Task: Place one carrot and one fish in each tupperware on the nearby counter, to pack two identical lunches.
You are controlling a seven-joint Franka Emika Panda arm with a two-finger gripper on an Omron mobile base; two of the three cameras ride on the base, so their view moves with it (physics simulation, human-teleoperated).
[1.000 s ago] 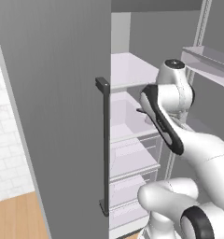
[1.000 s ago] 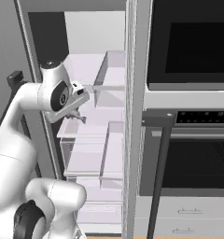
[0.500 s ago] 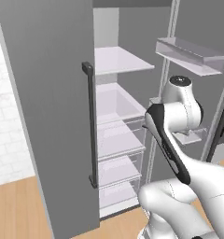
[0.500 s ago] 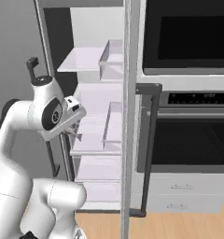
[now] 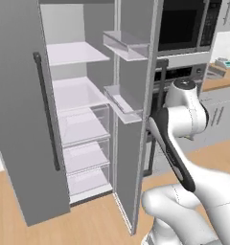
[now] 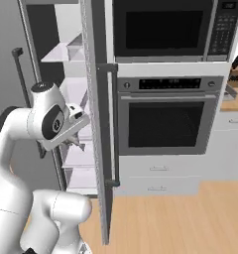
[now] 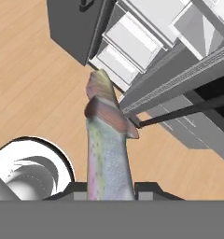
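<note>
Fish: the fish [image 7: 107, 149] sits clamped between the jaws, its long axis running straight out from them, far end over the wood floor [image 7: 34, 84].
Jaws: closed narrow on the fish's near end; your gripper [image 7: 110, 190] carries it beside the open fridge [image 5: 83, 124].
Counter: the counter [image 5: 221, 81] lies well apart, to the right past the oven [image 6: 165, 116].
Tupperware: not located from here.
Judgement: you must travel right before any placing; expect the long fish to overhang and swing.
</note>
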